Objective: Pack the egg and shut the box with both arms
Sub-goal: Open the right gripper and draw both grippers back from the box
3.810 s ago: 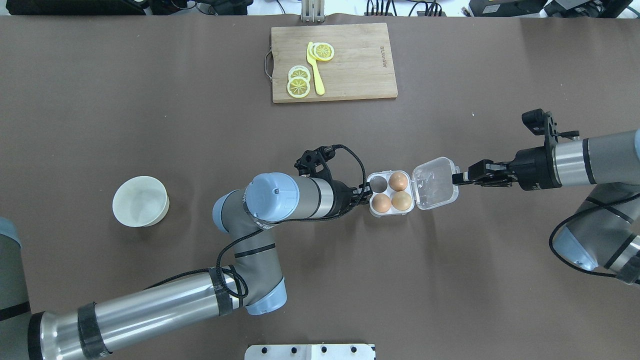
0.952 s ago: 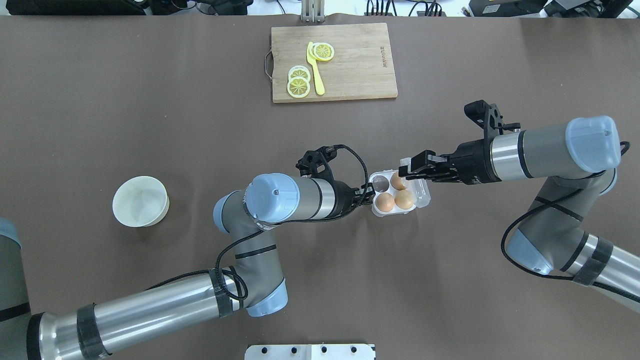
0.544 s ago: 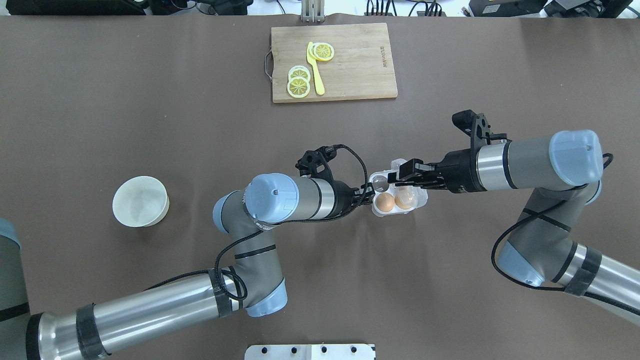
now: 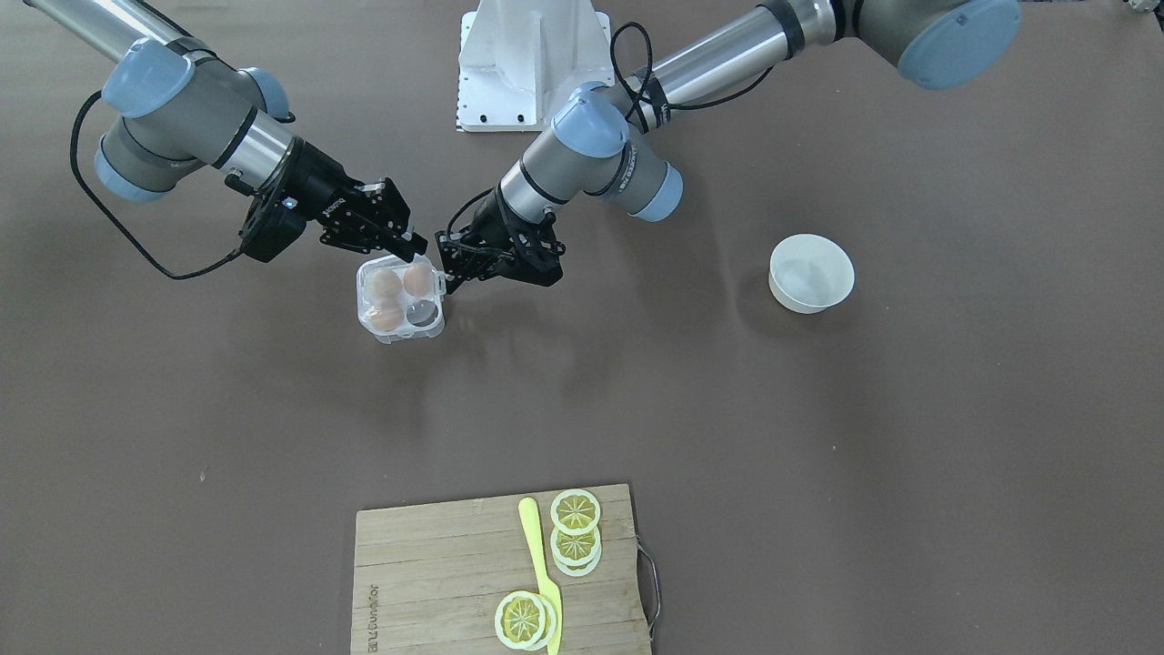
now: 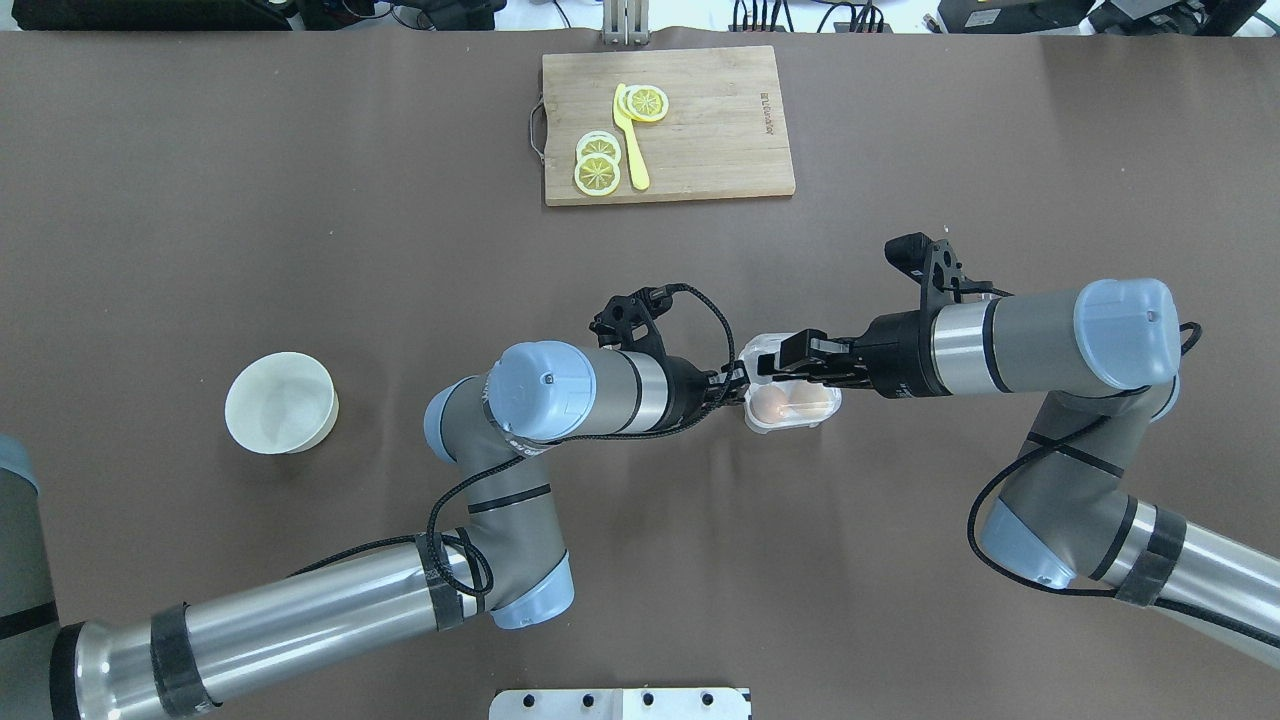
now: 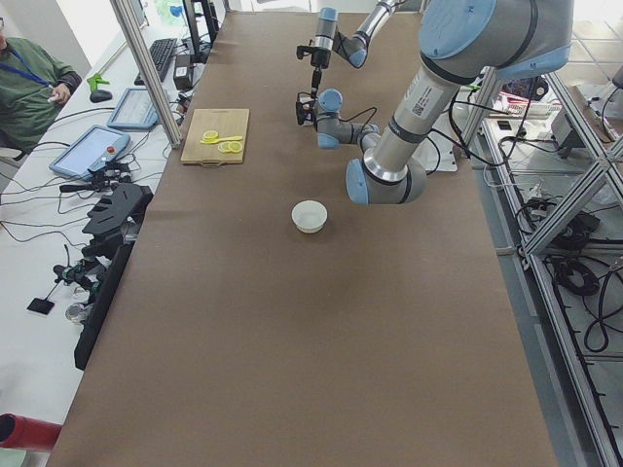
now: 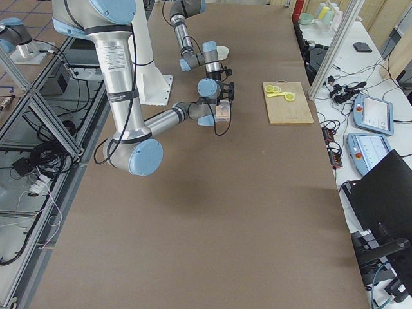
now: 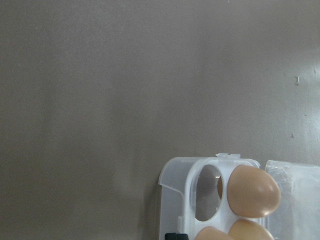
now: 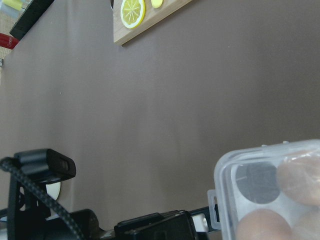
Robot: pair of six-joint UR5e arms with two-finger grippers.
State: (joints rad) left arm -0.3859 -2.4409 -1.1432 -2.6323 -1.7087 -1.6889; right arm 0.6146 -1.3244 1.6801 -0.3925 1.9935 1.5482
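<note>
Operator: Three eggs [image 4: 385, 284], is that the count in the box [image 4: 405, 337]?

Observer: Three is what you get, all hazy under the clear lid [image 9: 260, 160]. The fourth cell [image 4: 420, 314] shows dark and empty. The box sits on the brown table [image 5: 300, 250] between your two grippers. It is well apart from the white bowl [image 5: 281, 400] and from the cutting board [image 5: 720, 130] with its lemon slices [image 5: 597, 172].

Operator: Is the lid latched?

Observer: You cannot settle that. The lid lies over the cells in the front-facing and overhead views. The latch tab [image 9: 215, 207] shows at the box's edge in the right wrist view, but that frame cuts off much of the box. Your left wrist view cuts it off too, showing only part of the box at the bottom edge.

Operator: And the grippers?

Observer: Your right gripper [image 4: 411, 246] hangs directly over the box and covers part of it from overhead. You cannot tell whether its partly spread fingertips touch the lid, or whether they pinch anything. Your left gripper [image 4: 447, 269] meets the side of the box facing the robot's left. The wrist hides most of its fingers from overhead, and only a black sliver shows in its own camera, but its fingers are closed at the box's side. Both side views show the box too small to help you.
</note>
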